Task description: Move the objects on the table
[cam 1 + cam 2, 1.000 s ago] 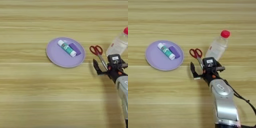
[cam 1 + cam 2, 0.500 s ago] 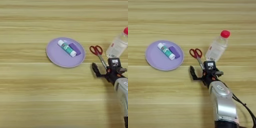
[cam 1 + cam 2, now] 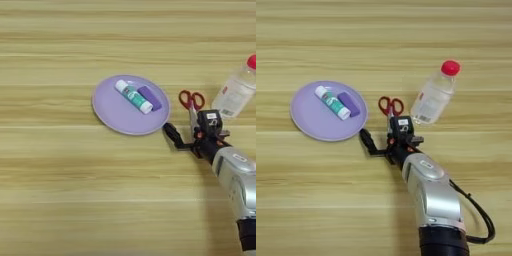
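**On the purple plate: tube and block, end effector coming in from the right**

Up on the lavender plate (image 3: 116, 116) sit both things to be moved: the white tube with a teal label (image 3: 133, 96) and, touching or just beside it on its right, the small purple block (image 3: 149, 97). Both lie flat, long axes parallel, running diagonally from upper-left down to lower-right. Nothing else is in the plate.

From the end effector (image 3: 380, 138) they're up and to the left, so the reach goes over the plate's near right rim. One black finger (image 3: 367, 142) pokes out to just beside that rim, and the other seems to sit up by the little labelled box, so I'd call it spread open with nothing in it, though the angle isn't great. Only the right arm is around, so it's the near one by default.

Further out: red-handled scissors (image 3: 391, 106) just behind the end effector, then a clear red-capped bottle (image 3: 434, 96) to the right. All of it's on the wooden tabletop (image 3: 60, 200).
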Motion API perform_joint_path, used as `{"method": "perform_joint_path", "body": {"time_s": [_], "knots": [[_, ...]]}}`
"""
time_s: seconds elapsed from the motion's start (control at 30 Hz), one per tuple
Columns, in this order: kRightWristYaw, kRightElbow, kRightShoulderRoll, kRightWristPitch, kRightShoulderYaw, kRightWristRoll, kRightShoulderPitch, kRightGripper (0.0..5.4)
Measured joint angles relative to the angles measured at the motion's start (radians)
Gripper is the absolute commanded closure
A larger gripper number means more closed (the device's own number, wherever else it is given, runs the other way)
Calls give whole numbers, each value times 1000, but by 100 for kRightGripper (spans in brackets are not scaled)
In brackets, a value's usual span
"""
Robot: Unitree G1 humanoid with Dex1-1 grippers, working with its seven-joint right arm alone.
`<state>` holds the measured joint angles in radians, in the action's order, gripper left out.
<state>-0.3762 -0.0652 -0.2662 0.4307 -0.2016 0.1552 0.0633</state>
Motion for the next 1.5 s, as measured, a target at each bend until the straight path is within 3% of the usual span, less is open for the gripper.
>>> {"method": "perform_joint_path", "body": {"time_s": [0.47, 0.83, 1.13, 1.27, 1.5], "knots": [[18, 38, 0, 13, 7, -7, -18, 7], [22, 288, -8, 62, 18, -7, -81, 7], [20, 334, -17, 82, 49, -12, -79, 7], [20, 341, -35, 79, 96, -37, -26, 7], [17, 234, -40, -10, 212, -129, 86, 7]]}}
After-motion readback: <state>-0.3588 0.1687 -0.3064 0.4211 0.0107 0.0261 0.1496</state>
